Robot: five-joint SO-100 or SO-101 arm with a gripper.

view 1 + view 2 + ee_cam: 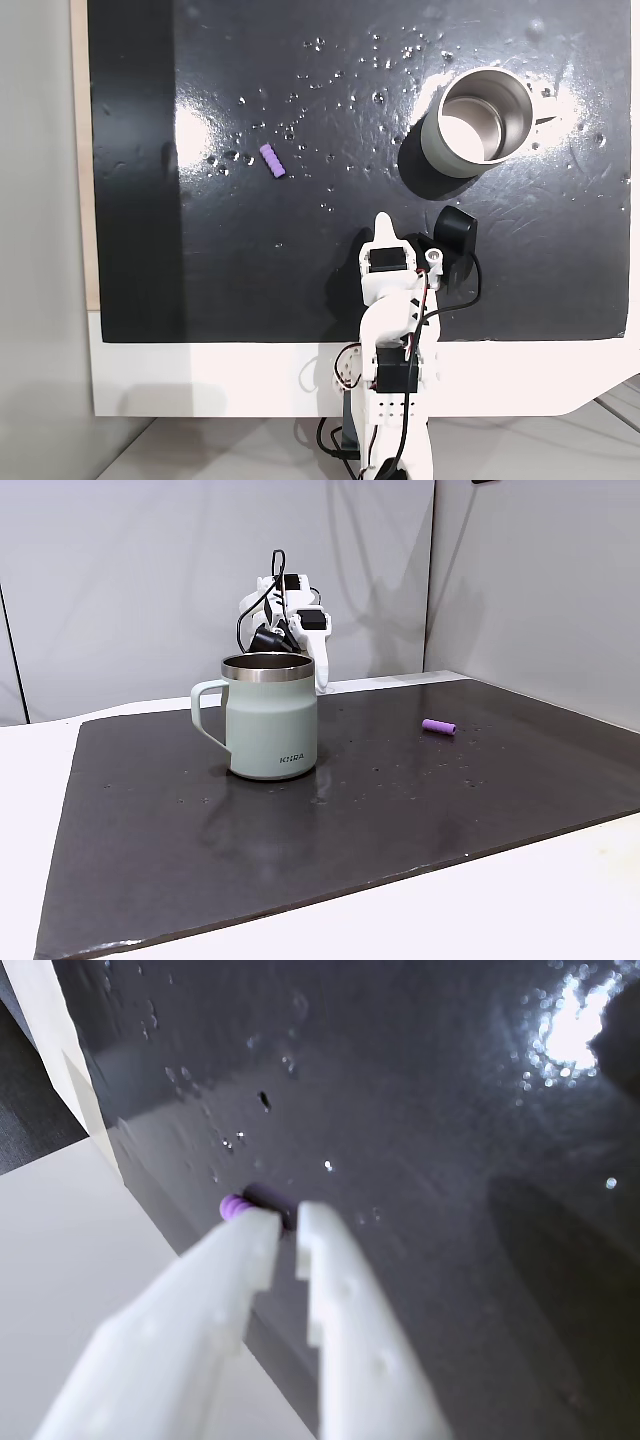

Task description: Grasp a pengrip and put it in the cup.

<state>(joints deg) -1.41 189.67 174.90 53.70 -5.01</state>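
Approach step: pincer point(286, 1222) nearly pressed together, empty, aimed toward pengrip point(273, 161) lying well apart from cup point(478, 150); next, spreading and descending.

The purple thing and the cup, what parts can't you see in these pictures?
- Pengrip: in the wrist view, the blurred gripper fingers cover most of it.
- Pengrip ridges: too small in a fixed view.
- Cup inside: hidden by its own wall in a fixed view.
- Cup handle: out of frame in the wrist view.

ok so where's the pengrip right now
The pengrip lies on the dark mat, left of the cup in the top-down fixed view, apart from it.
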